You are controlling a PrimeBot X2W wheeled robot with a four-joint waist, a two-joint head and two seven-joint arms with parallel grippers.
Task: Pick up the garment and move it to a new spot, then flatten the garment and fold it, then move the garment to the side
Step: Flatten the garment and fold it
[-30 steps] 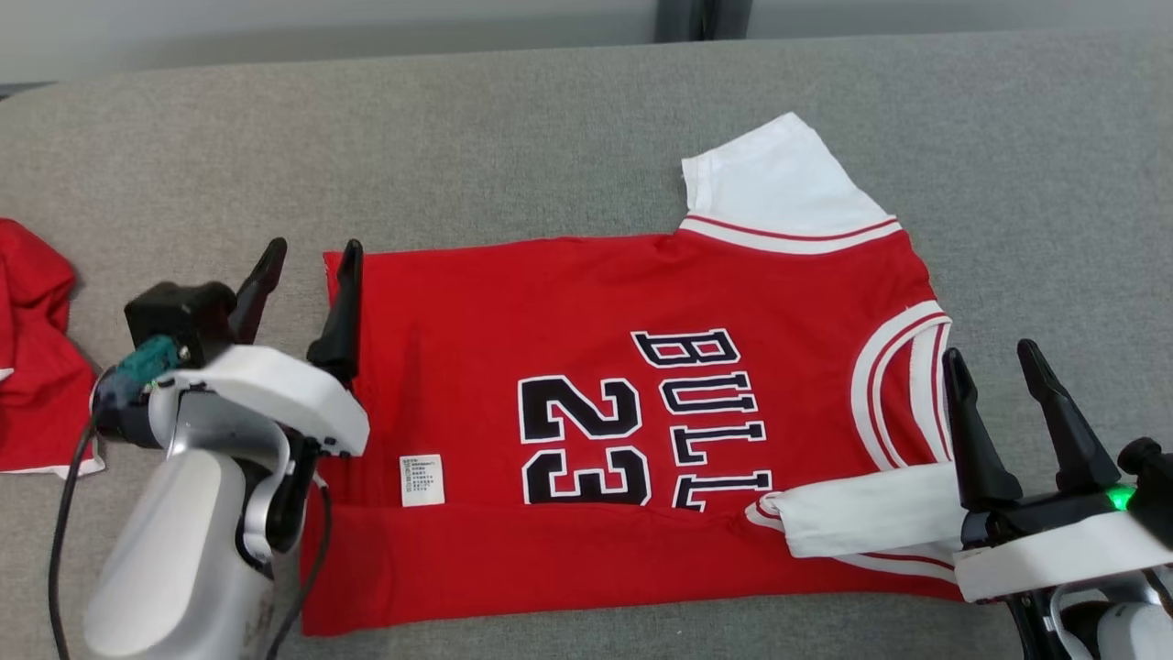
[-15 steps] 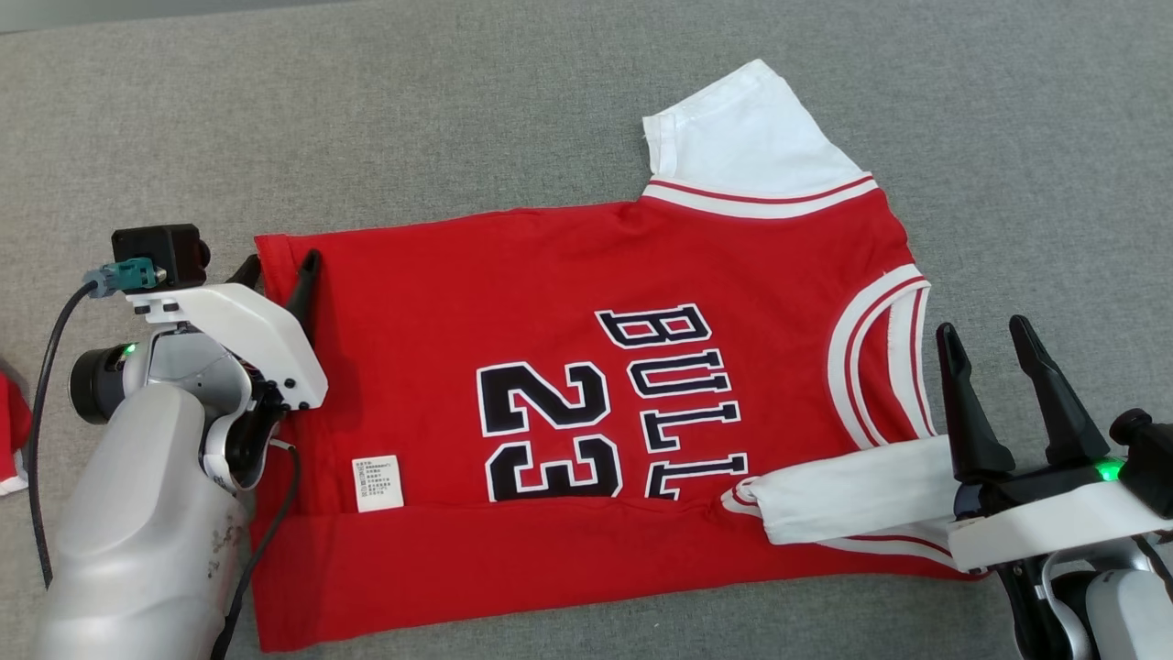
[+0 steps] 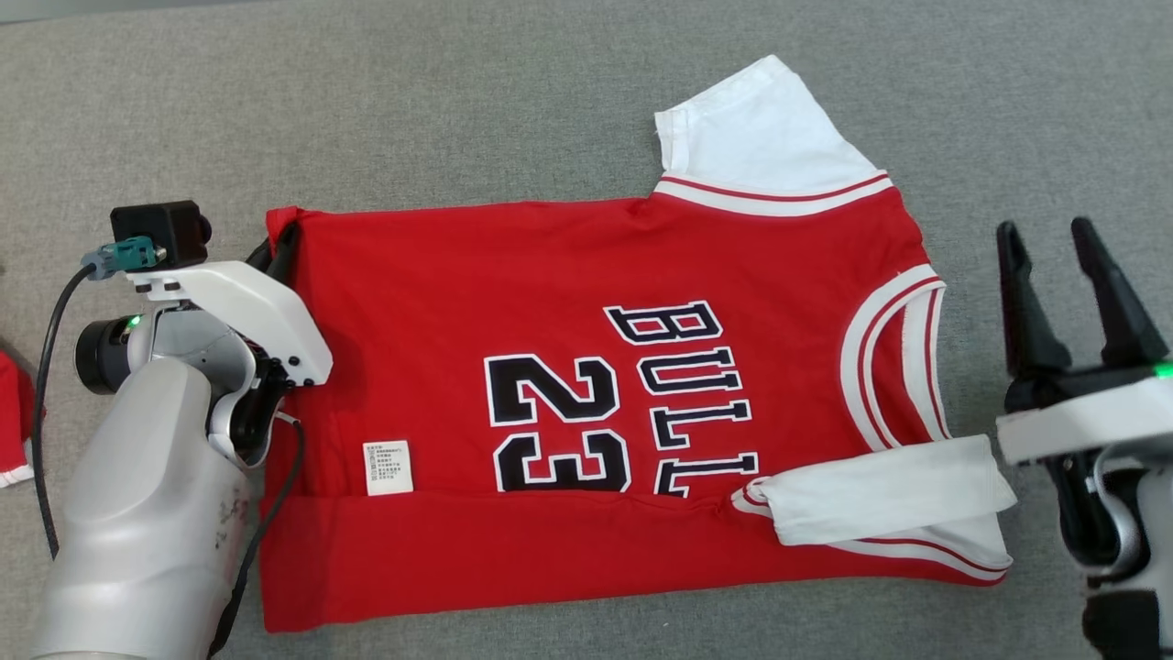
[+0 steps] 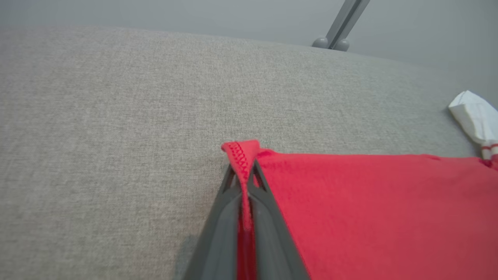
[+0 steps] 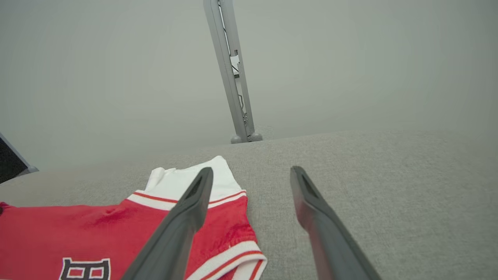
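Note:
The garment (image 3: 586, 403) is a red jersey with white sleeves and black "BULLS 23" lettering, lying flat on the grey cushion with its near edge folded over and one white sleeve (image 3: 880, 500) laid across it. My left gripper (image 3: 279, 240) is shut on the garment's far left hem corner (image 4: 242, 153), which bunches up between the fingers (image 4: 227, 202). Right of the collar, my right gripper (image 3: 1054, 243) hovers open over bare cushion with nothing between its fingers (image 5: 194, 194). The other white sleeve (image 5: 183, 179) sticks out at the far edge.
The grey cushion (image 3: 458, 110) stretches beyond the garment on all sides. Another red cloth (image 3: 11, 417) peeks in at the left edge. A grey post (image 5: 231, 70) rises behind the cushion's far edge.
My left gripper has closed on the garment's hem corner, which now puckers. My right gripper has moved away from the near sleeve toward the far side, still open. The camera has tilted down.

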